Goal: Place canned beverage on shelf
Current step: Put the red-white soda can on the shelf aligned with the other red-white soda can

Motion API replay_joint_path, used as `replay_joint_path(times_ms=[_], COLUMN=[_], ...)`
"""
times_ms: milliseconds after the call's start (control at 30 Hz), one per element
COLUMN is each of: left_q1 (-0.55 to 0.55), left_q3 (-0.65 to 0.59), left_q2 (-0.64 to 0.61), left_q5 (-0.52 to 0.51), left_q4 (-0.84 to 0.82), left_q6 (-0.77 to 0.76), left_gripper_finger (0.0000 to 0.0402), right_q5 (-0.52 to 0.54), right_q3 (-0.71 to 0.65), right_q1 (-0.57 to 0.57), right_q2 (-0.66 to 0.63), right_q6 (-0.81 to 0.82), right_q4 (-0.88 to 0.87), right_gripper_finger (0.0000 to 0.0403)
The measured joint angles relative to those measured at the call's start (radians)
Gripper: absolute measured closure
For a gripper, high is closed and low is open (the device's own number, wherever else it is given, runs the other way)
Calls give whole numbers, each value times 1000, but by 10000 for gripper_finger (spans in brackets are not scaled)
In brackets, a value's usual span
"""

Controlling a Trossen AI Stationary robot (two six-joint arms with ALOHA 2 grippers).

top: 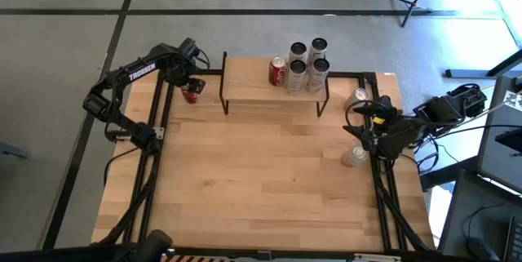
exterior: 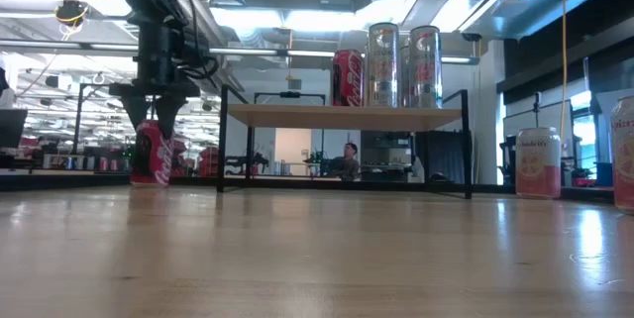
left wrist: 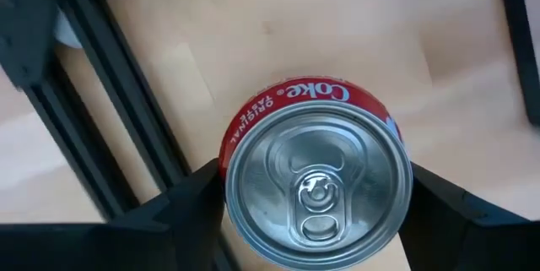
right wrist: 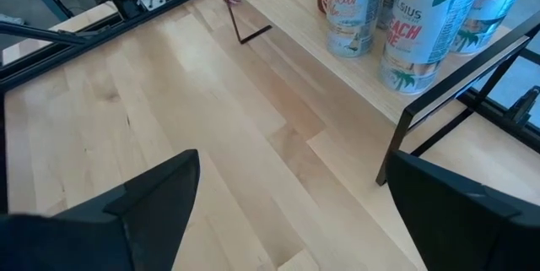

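Note:
A red cola can (left wrist: pixel 316 174) stands upright on the table's far left part, left of the shelf (top: pixel 245 78). My left gripper (exterior: pixel 157 112) points down over it, one finger on each side of its top. The shelf is a low light-wood board on black legs. It carries another red can (top: pixel 278 72) and four tall silver cans (top: pixel 308 62). My right gripper (right wrist: pixel 287 212) hovers open near the table's right edge, with nothing between its fingers. My left gripper comes from above, pointing down, and its two fingers (left wrist: pixel 198 199) lie against opposite sides of the can's upper wall (left wrist: pixel 228 149), just under the rim. The can stands upright with its bottom (exterior: pixel 151 181) on the table.
Two more cans stand by the right rail: one at the far right (top: pixel 359 96) and one nearer (top: pixel 353 157). Black rails (top: pixel 159 123) run along the table's left and right sides. The wide middle of the tabletop (top: pixel 261 172) is bare wood.

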Motion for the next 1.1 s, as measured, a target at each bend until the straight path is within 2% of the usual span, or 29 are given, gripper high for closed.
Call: replay_joint_path(times_ms=[233, 333, 433, 600, 733, 867, 1000, 1100], left_q1=[-90, -167, -297, -564, -791, -990, -1118, -1181], left_q3=[16, 16, 18, 18, 18, 18, 28, 101], left_q2=[-142, -226, -315, -399, -385, -330, -241, -137], left_q5=[80, 157, 227, 228, 185, 114, 93, 91], left_q4=[-126, -185, -171, -145, -31, 139, 315, 329], left_q6=[36, 64, 43, -164, -372, -541, -615, -631], left_gripper_finger=[139, 139, 139, 139, 139, 139, 139, 139], right_q5=[-17, -35, -45, -46, -67, -156, -243, -288], right_q3=[0, 0, 0, 0, 0, 0, 0, 0], right_q1=[0, 0, 0, 0, 0, 1, 1, 1], right_q2=[0, 0, 0, 6, 38, 87, 150, 217], right_q6=[-7, -7, -10, -11, -49, -116, -133, -139], right_q4=[0, 0, -1, 10, 75, 181, 235, 253], right_gripper_finger=[38, 38, 38, 38, 38, 38, 38, 38])
